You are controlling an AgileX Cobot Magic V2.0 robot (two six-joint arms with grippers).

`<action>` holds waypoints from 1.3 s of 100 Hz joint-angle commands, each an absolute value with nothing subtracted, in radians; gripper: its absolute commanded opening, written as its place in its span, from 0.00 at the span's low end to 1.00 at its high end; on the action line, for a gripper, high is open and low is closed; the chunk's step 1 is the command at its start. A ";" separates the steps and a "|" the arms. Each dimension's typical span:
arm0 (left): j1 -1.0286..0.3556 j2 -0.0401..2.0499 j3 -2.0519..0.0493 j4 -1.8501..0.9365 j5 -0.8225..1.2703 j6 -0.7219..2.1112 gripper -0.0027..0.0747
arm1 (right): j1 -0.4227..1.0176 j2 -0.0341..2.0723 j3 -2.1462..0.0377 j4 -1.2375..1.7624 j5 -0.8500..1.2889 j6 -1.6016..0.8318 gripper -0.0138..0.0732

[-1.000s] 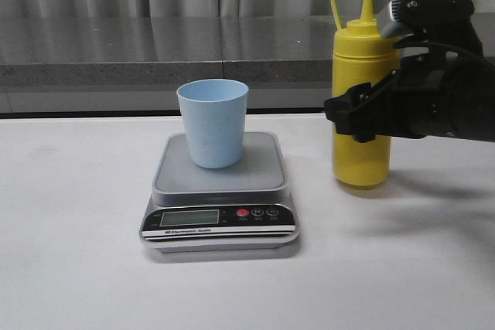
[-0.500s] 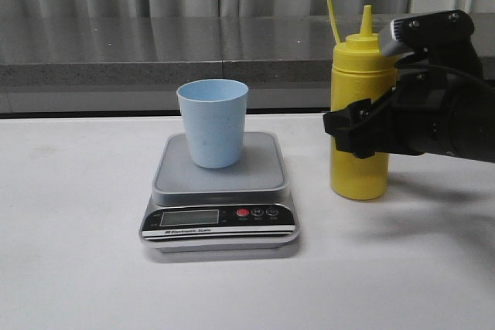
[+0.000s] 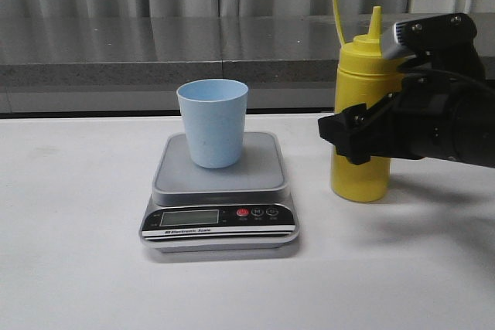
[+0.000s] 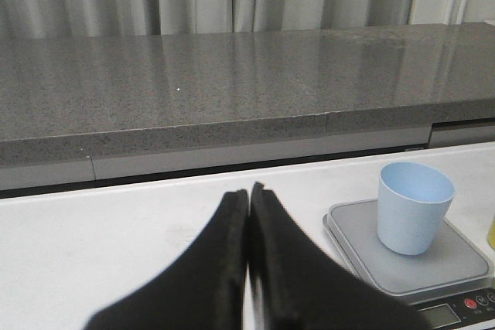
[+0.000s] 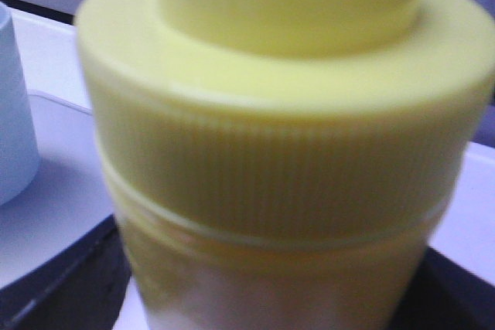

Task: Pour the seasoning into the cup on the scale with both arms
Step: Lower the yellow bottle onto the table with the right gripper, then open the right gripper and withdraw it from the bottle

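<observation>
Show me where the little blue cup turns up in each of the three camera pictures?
Front view: the cup stands mid-picture on the scale.
Left wrist view: cup at lower right, on the scale.
Right wrist view: only its side at the left edge.
Shared landmark: the scale's grey platform.

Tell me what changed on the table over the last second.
The right gripper, now open around the yellow bottle, drew it a little toward the camera; its base now sits lower in the front view, and the top leans slightly right. Whether it has left the table cannot be told. The blue cup stayed upright on the scale, neither having moved. The left gripper is shut, off to the side.
</observation>
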State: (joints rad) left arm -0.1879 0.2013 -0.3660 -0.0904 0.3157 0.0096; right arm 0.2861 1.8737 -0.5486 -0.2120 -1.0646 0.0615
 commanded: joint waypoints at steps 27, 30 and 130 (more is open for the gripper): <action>-0.188 0.211 -0.393 -0.093 0.243 0.012 0.01 | 0.284 1.831 -0.558 -0.216 -1.158 0.061 0.86; -0.188 0.211 -0.393 -0.093 0.243 0.012 0.01 | 0.284 1.830 -0.558 -0.216 -1.158 0.061 0.86; -0.188 0.211 -0.393 -0.093 0.243 0.012 0.01 | 0.280 1.730 -0.381 -0.084 -1.222 0.061 0.86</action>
